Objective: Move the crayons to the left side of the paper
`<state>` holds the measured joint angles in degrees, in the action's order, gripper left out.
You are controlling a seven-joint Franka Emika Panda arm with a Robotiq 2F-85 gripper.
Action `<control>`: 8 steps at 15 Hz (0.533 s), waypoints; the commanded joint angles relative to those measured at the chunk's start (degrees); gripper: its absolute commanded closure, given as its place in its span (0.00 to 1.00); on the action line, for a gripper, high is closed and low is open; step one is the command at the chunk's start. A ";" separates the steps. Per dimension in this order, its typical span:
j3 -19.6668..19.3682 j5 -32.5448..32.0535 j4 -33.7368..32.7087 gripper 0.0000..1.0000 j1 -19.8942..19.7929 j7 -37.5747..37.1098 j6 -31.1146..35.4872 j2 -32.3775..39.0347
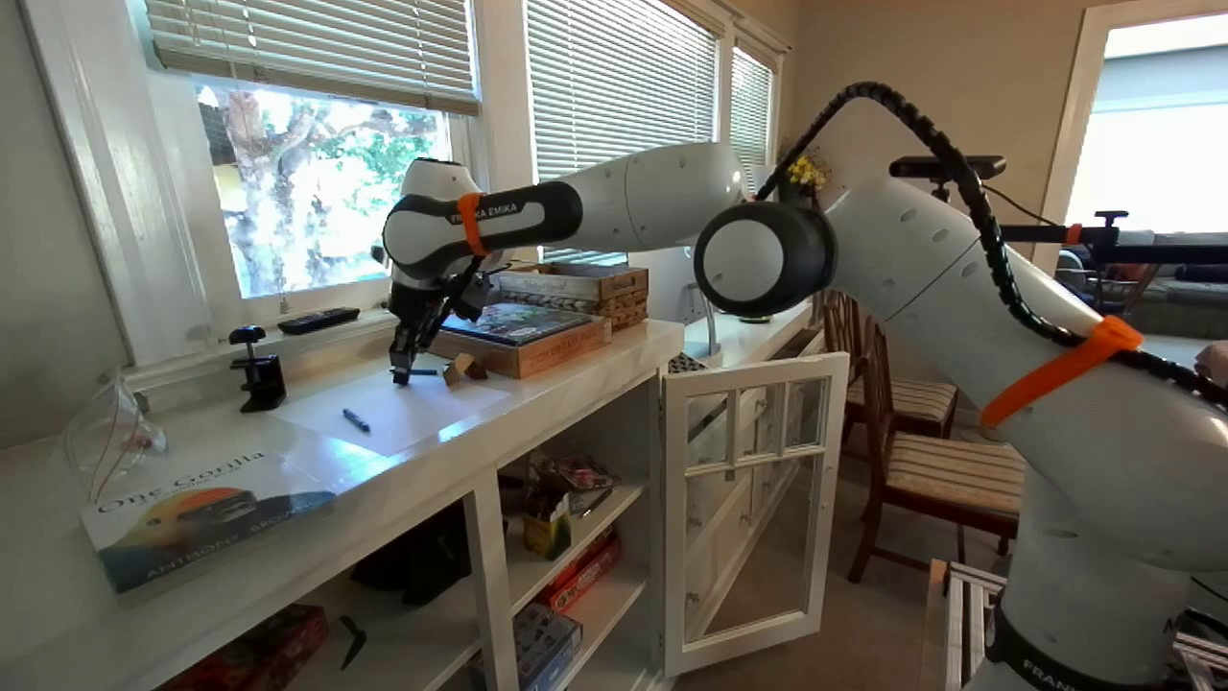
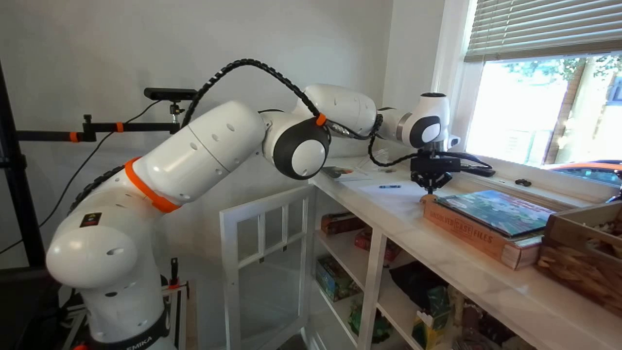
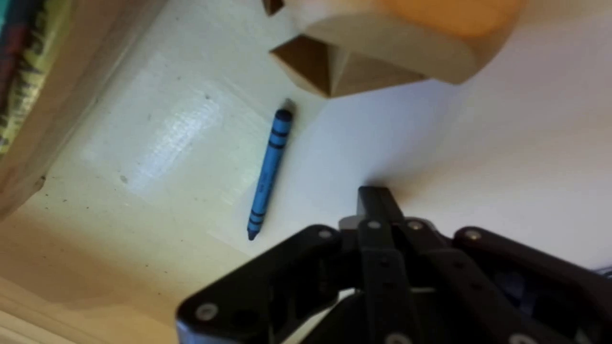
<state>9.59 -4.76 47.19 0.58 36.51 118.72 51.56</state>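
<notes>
Wrist view: slim blue wax crayon (image 3: 269, 176) lay nine o'clock of closed-up, empty black jointed tool (image 3: 379, 196); likely brittle, wanted mid-barrel grip.

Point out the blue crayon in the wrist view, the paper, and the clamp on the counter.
Blue crayon (image 3: 268, 174): wrist view, middle of its length.
Paper (image 1: 411, 411): in an exterior view, bare part near its middle.
Clamp (image 1: 268, 378): in an exterior view, its black body.

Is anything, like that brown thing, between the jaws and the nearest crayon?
Nothing visible. In the wrist view, only bare paper lies between the shut jaws and the crayon. The brown thing sits off to one side, near one end of the crayon.
</notes>
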 commanded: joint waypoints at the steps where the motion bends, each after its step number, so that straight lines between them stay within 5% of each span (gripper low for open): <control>1: -0.45 -0.22 -3.98 0.68 0.34 -0.60 -0.89 2.17; 5: -1.67 -0.72 -5.66 0.37 0.67 -2.39 -0.21 2.93; 8: -2.74 -0.93 -6.48 0.35 1.01 -5.34 -0.04 3.48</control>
<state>8.15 -4.95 44.37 0.68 34.31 118.80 52.49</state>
